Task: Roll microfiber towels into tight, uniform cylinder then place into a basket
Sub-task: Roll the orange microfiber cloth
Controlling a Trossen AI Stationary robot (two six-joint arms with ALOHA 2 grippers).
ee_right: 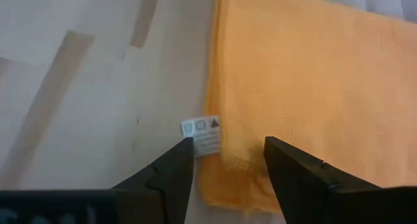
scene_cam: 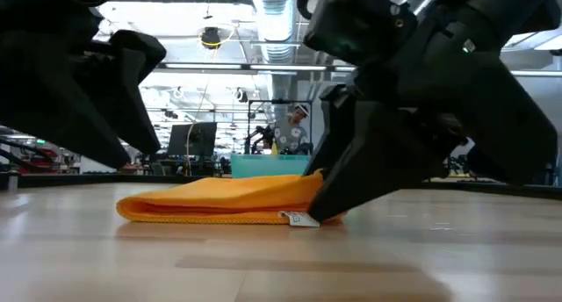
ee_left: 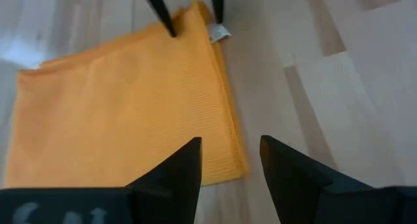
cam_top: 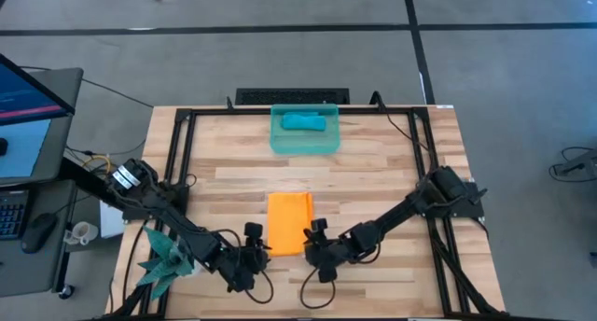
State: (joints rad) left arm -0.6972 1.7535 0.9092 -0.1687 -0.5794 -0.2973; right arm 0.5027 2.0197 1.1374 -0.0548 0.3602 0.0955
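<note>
A folded bright orange towel point(cam_top: 289, 223) lies flat on the wooden table, with a white tag point(ee_right: 203, 136) at its near right corner. My right gripper point(ee_right: 225, 162) is open, and its fingers straddle that tagged corner; it also shows in the high view point(cam_top: 313, 243). My left gripper point(ee_left: 231, 162) is open over the towel's near left corner point(ee_left: 238, 172) and shows in the high view point(cam_top: 256, 252). A rolled teal-blue towel point(cam_top: 305, 122) lies inside the translucent teal basket point(cam_top: 280, 142) at the table's far middle. My right gripper comes down slanting from the table's right. One finger point(ee_left: 168, 25) is over the towel's top face and the other point(ee_left: 217, 12) is at its edge beside the tag. In the low view a fingertip point(scene_cam: 323, 205) reaches the corner. I cannot tell whether it touches.
A teal spiky plant figure point(cam_top: 163, 258) stands at the near left, beside my left arm. A black frame point(cam_top: 177, 153) runs along the table's left, right and far sides. Bare wood point(cam_top: 373, 176) lies between the towel and the basket.
</note>
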